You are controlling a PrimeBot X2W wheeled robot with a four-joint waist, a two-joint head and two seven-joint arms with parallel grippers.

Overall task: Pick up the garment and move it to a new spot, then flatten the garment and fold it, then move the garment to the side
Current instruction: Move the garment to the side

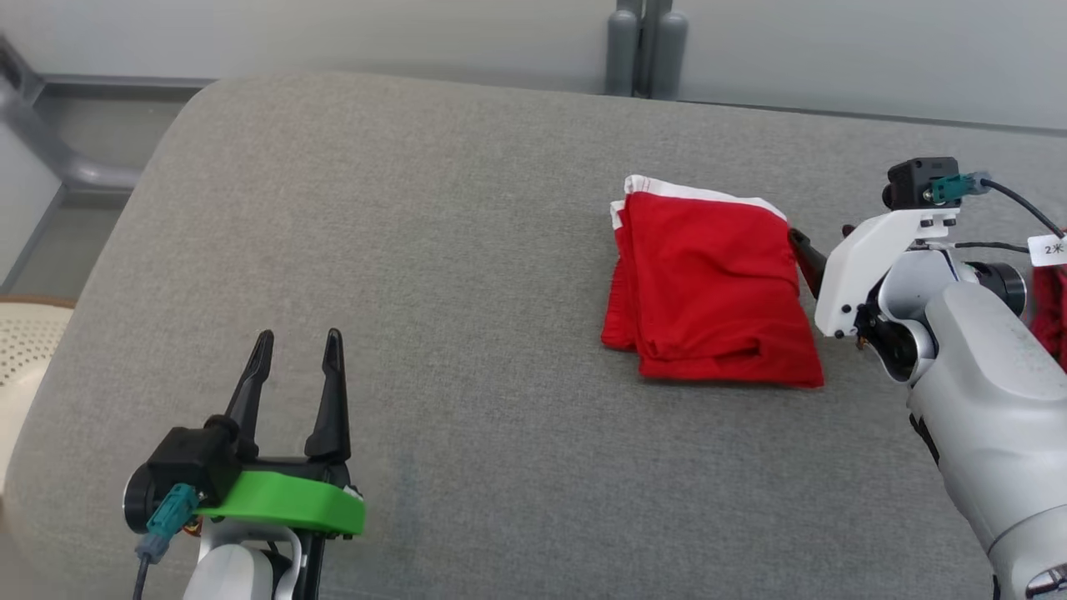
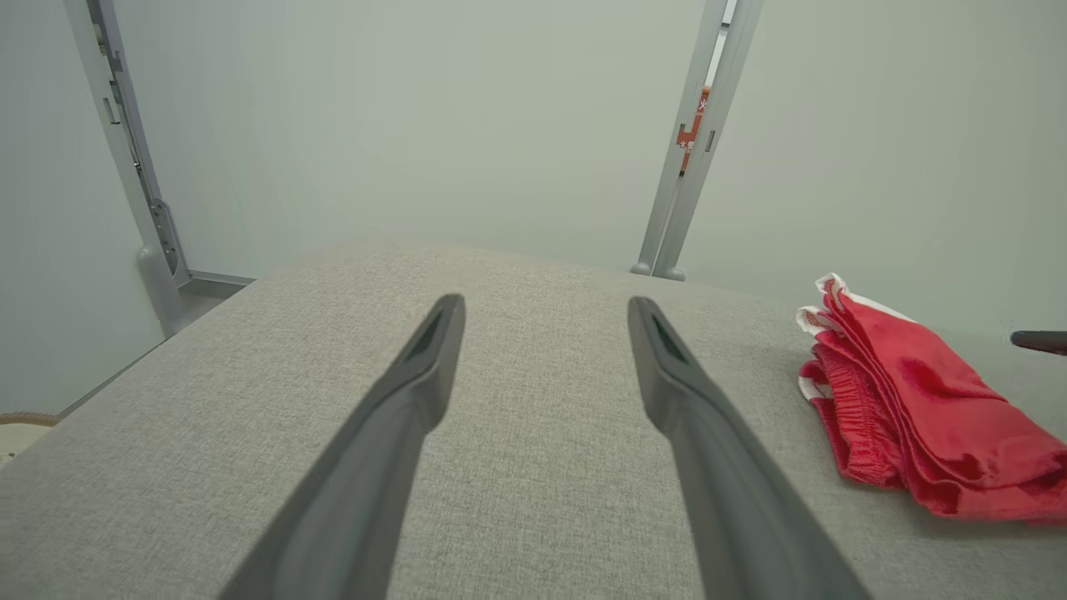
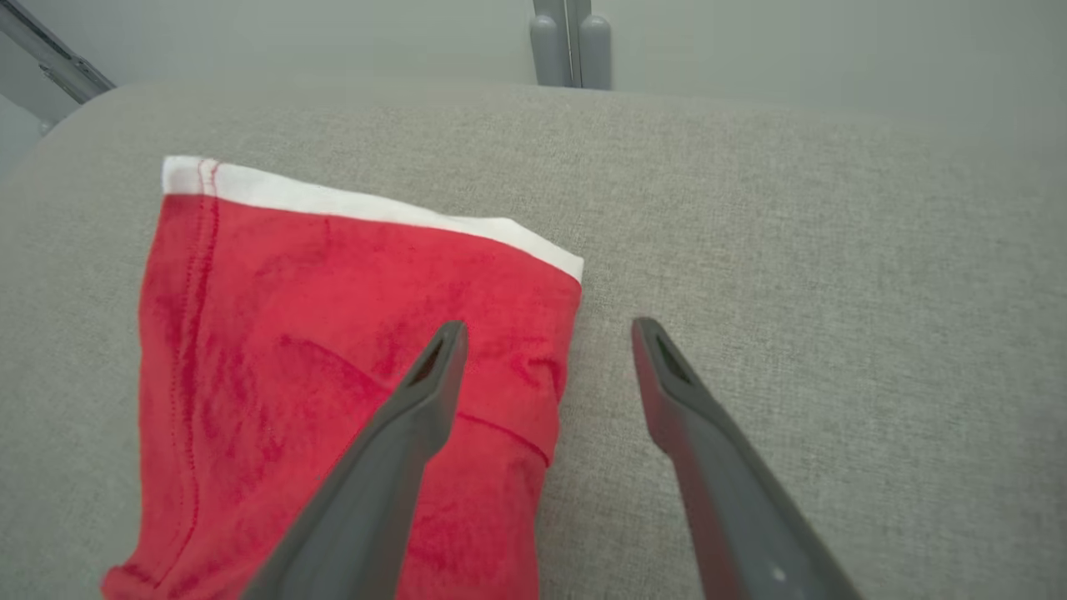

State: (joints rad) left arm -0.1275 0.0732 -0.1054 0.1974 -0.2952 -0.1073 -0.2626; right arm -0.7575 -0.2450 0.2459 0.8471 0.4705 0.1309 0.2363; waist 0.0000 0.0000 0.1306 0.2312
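Grey fabric tabletop [image 1: 417, 250] is carrying the folded red cloth garment with white trim [image 1: 708, 283] toward its right side. Both claws are gaping empty: the left claw [image 1: 299, 335] well apart, the right claw [image 3: 548, 327] hovering at its edge. Folding is looking finished; the sideways move is possibly remaining.

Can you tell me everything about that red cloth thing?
The red garment is soft-looking cloth with a white band along its far edge and stitched seams. It is folded into a neat, layered rectangle, lying flat on the grey cushion. The open right gripper hovers at its right edge; whether it touches is unclear.
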